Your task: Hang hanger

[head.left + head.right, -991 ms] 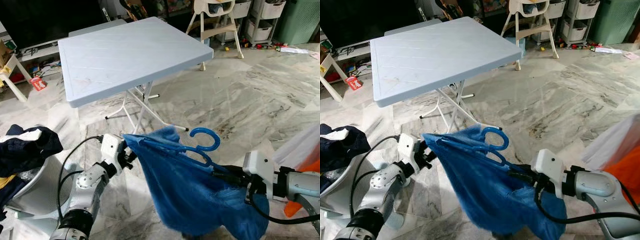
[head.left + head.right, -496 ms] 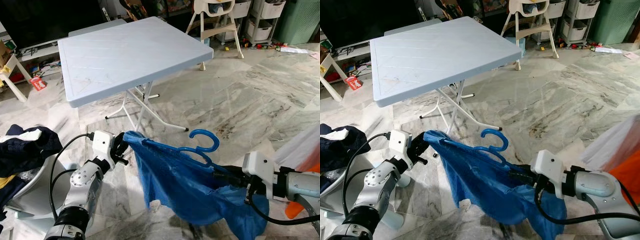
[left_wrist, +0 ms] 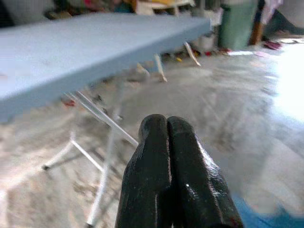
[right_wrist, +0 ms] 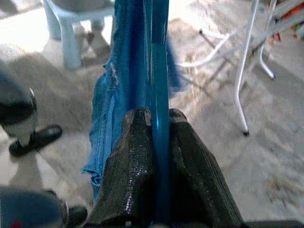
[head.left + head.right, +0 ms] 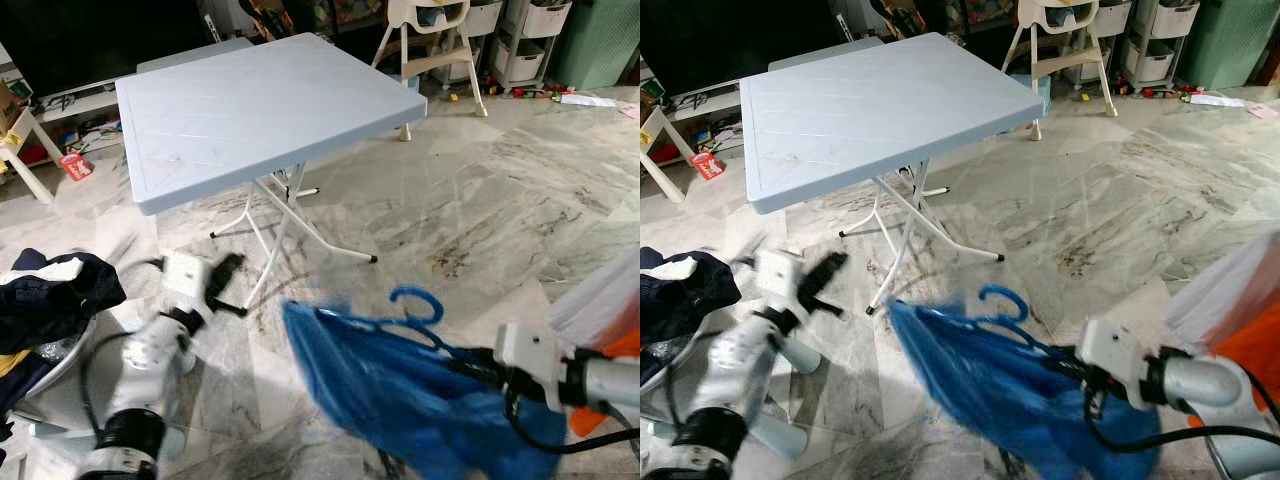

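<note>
Marble floor (image 5: 480, 200): right gripper (image 4: 153, 130) pinches blue hanger (image 5: 415, 310); left gripper (image 3: 166, 137) pressed together.

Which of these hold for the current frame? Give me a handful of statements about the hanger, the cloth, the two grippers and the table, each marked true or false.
1. The right gripper is clamped on the blue hanger. True.
2. The left gripper holds a corner of the blue cloth. False: its fingers are shut on nothing, and it is apart from the cloth, pointing toward the table's legs.
3. The blue cloth lies on the table. False: it hangs from the hanger above the marble floor.
4. The hanger's hook points upward. True.
5. A pile of dark clothes sits to the robot's left. True.
</note>
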Controlling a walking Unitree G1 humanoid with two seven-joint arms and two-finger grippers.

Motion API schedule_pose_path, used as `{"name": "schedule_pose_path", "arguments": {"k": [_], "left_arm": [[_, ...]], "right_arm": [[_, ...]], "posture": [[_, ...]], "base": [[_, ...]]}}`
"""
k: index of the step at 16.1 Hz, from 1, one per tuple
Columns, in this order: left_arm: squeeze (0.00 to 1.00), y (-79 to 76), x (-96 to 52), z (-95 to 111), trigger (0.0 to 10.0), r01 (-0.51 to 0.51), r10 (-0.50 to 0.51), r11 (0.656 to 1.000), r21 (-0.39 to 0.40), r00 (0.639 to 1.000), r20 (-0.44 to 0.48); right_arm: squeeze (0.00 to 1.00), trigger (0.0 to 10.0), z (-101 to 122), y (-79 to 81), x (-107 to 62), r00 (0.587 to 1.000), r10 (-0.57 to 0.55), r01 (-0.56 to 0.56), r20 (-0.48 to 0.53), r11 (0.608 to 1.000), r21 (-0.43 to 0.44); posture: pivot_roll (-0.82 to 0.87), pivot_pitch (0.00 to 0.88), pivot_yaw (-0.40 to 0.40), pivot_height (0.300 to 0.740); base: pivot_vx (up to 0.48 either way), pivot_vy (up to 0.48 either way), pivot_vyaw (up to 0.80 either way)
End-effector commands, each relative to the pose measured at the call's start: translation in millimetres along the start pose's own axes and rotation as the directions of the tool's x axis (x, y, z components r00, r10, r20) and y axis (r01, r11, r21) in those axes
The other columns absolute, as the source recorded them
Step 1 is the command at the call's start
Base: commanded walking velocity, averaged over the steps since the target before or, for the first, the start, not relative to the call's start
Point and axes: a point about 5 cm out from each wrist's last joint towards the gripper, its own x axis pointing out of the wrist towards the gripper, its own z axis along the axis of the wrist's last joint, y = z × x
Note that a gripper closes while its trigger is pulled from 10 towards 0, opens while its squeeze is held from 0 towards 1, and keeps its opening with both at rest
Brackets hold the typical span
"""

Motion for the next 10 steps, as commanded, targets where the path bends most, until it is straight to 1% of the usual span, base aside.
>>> {"name": "schedule_pose_path", "arguments": {"k": [1, 2, 3, 5, 6, 7, 8, 10], "left_arm": [[0.00, 11.8, -5.7, 3, 0.0, -0.043, 0.043, 0.999, 0.007, 0.999, 0.010], [0.00, 13.3, -7.1, 1, 0.0, -0.046, 0.046, 0.999, 0.004, 0.999, 0.001], [0.00, 9.6, -7.0, -1, 0.0, -0.030, 0.030, 1.000, -0.001, 1.000, -0.006], [0.00, -8.0, -5.7, -8, 0.0, 0.048, -0.048, 0.999, 0.006, 0.998, -0.038], [0.00, -18.0, -6.4, -14, 7.1, 0.080, -0.079, 0.996, 0.027, 0.995, -0.058], [0.68, -32.0, -8.0, -23, 10.0, 0.107, -0.106, 0.994, 0.001, 0.991, -0.077], [1.00, -38.9, -8.7, -27, 10.0, 0.118, -0.120, 0.993, -0.022, 0.990, -0.081], [1.00, -47.0, -8.5, -30, 10.0, 0.125, -0.127, 0.992, -0.032, 0.989, -0.076]], "right_arm": [[0.00, 10.0, 3, -2.3, -1.0, 1.000, -0.009, 0.010, 0.017, 0.999, -0.038], [0.00, 10.0, 8, -7.4, -0.3, 0.998, -0.029, 0.030, 0.061, 1.000, -0.009], [0.00, 10.0, 13, -10.7, 0.8, 0.996, -0.037, 0.038, 0.081, 0.999, -0.010], [0.00, 10.0, 21, -19.6, 4.9, 0.990, -0.080, 0.086, 0.116, 0.995, -0.051], [0.00, 10.0, 29, -26.7, 7.8, 0.979, -0.127, 0.139, 0.157, 0.988, -0.066], [0.00, 10.0, 43, -35.8, 10.0, 0.959, -0.181, 0.201, 0.217, 0.977, -0.077], [0.00, 10.0, 51, -37.7, 9.7, 0.952, -0.181, 0.204, 0.246, 0.976, -0.073], [0.00, 10.0, 58, -39.2, 9.6, 0.947, -0.180, 0.208, 0.267, 0.975, -0.081]], "posture": [[-0.13, 0.032, 0.123, 0.740], [-0.13, 0.032, 0.120, 0.740], [-0.13, 0.031, 0.120, 0.740], [-0.13, 0.032, 0.118, 0.740], [-0.14, 0.031, 0.118, 0.740], [-0.14, 0.031, 0.119, 0.740], [-0.15, 0.031, 0.119, 0.740], [-0.15, 0.031, 0.119, 0.740]], "base": [[0.000, 0.000, 0.00], [0.000, 0.000, 0.00], [0.000, 0.000, 0.00], [0.000, 0.000, 0.00], [0.000, 0.000, 0.00], [0.000, 0.000, 0.00], [0.000, 0.000, 0.00], [0.000, 0.000, 0.00]]}}
